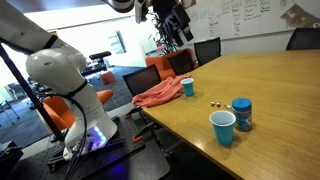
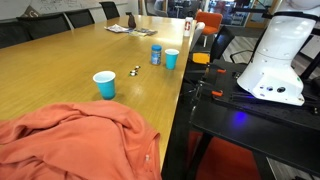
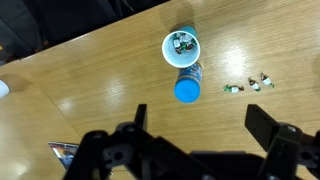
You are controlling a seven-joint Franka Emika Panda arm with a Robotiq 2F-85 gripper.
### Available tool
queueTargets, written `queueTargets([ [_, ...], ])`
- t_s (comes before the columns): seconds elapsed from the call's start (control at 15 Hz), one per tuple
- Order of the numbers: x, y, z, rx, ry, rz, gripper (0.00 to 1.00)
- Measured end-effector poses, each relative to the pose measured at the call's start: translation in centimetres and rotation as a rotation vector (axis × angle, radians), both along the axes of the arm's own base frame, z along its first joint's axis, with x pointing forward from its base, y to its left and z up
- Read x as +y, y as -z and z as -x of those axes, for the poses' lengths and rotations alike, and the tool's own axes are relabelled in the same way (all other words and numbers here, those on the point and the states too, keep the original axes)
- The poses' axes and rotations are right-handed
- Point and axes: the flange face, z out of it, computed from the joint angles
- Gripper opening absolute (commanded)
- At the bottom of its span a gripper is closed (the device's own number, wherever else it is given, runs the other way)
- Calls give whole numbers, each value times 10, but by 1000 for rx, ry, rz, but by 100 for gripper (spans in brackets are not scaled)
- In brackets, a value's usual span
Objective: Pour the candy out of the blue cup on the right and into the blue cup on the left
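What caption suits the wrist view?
Open gripper hovers above a candy-filled cup, blue-lidded container and loose candies on wooden table.

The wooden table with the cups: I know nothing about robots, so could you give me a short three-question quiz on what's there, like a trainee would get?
1. True or false: the robot's gripper is shut on a cup.
2. In the wrist view, what is inside the blue plastic cup beside the blue-lidded jar? A) water B) small candy pieces C) nothing
3. How many blue cups stand on the long wooden table?

Key:
1. False. It is open and holds nothing.
2. B.
3. Two. The second blue cup stands near the crumpled orange cloth.
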Motion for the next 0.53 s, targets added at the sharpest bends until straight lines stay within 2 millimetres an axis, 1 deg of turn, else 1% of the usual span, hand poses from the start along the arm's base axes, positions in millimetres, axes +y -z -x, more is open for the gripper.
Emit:
queueTargets([
  [0.13, -9, 7, 2, 19, -13, -19, 100],
  [0.2, -17, 13, 3, 36, -21, -30, 100],
  [0.4, -47, 38, 9, 86, -36, -70, 100],
  [0.53, -67, 59, 10, 101, -54, -94, 100],
])
